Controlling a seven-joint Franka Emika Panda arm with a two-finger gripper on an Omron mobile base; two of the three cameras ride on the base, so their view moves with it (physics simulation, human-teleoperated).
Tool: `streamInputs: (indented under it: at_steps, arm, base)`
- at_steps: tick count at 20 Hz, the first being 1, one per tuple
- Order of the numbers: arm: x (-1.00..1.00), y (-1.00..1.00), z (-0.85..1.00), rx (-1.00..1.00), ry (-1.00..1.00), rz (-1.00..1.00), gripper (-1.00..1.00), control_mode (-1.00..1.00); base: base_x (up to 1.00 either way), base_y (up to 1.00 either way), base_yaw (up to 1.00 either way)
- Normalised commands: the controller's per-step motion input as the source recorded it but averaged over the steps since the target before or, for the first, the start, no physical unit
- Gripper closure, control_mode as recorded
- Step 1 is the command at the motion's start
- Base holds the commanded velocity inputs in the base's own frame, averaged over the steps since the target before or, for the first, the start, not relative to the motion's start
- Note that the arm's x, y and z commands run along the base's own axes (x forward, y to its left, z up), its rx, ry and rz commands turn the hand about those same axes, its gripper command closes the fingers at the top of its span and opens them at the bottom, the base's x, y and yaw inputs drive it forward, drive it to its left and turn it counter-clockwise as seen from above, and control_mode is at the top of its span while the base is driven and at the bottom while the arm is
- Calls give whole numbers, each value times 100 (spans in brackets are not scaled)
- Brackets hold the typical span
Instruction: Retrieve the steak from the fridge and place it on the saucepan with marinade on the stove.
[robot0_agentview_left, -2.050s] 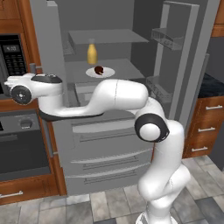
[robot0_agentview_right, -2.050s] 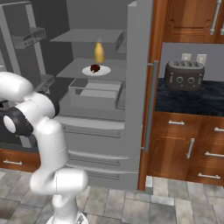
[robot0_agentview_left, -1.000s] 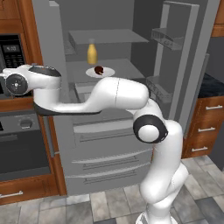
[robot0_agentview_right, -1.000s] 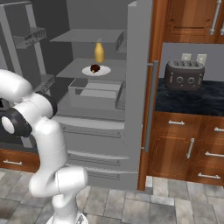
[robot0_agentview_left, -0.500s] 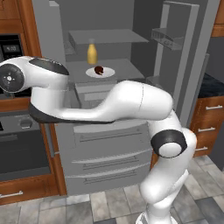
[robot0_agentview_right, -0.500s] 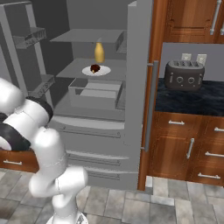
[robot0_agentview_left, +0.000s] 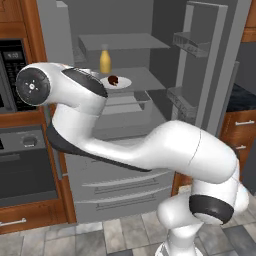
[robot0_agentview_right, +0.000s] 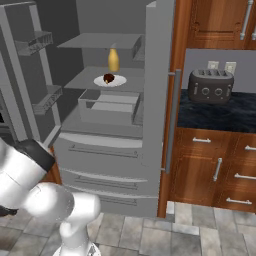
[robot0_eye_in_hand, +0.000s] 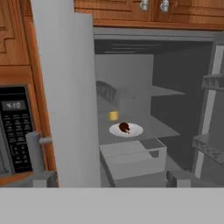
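Wood-cabinet kitchen all round, grey tile underfoot. Dead ahead, tall grey French-door fridge, upper doors thrown wide, shelves on show. Big move from the white robot arm: a second back stretched out flat to the left, now reared up, elbow bulking across the lower drawers, wrist high by the left door. Result: hand camera squared up on the fridge interior at last. On the middle shelf, round white plate, and sitting on it the small dark brown steak, untouched, just in front of a yellow-orange bottle. Two-finger gripper spread wide, nothing between the jaws, well short of the shelf. Looks like lining up for the reach: fetch barely begun, grab and drop-off yet to come.
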Motion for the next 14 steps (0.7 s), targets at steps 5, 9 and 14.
streamInputs:
  at_steps: [5,9,14]
  arm:
    - [2,-100,1,7,8,2,-100,-100]
    - [0,-100,0,6,15,7,-100,-100]
    - [7,-100,0,3,22,7,-100,-100]
  base:
    - [0,0,0]
    - [0,0,0]
    - [0,0,0]
